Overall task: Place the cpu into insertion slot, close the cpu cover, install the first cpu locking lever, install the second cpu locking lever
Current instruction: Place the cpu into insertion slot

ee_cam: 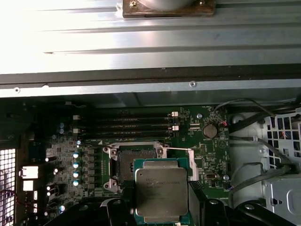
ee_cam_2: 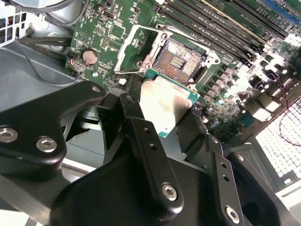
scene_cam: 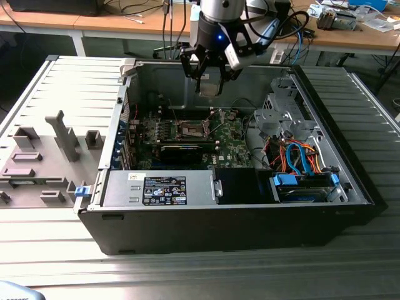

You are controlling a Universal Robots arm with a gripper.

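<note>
My gripper [scene_cam: 209, 82] hangs inside the open computer case, above the green motherboard. It is shut on the cpu [ee_cam: 160, 190], a flat square chip with a grey metallic face, held by its edges between the black fingers [ee_cam_2: 141, 136]. The cpu [ee_cam_2: 167, 101] hovers just beside and above the insertion slot [ee_cam: 128, 165], whose dark centre lies uncovered inside a silvery rim. That insertion slot [ee_cam_2: 181, 59] also shows in the second wrist view, and small at the board's middle [scene_cam: 192, 129] in the exterior view. The cpu cover [ee_cam_2: 126, 49] stands flipped open on the socket's side toward the coin battery [ee_cam_2: 90, 57].
Long black memory slots [ee_cam: 124, 125] run beside the socket. The case [scene_cam: 350, 187] walls rise all round. A drive cage with blue and orange cables [scene_cam: 300, 159] fills the exterior view's right; a labelled power supply [scene_cam: 164, 189] lies in front. Grey fixtures [scene_cam: 62, 137] stand outside on the left.
</note>
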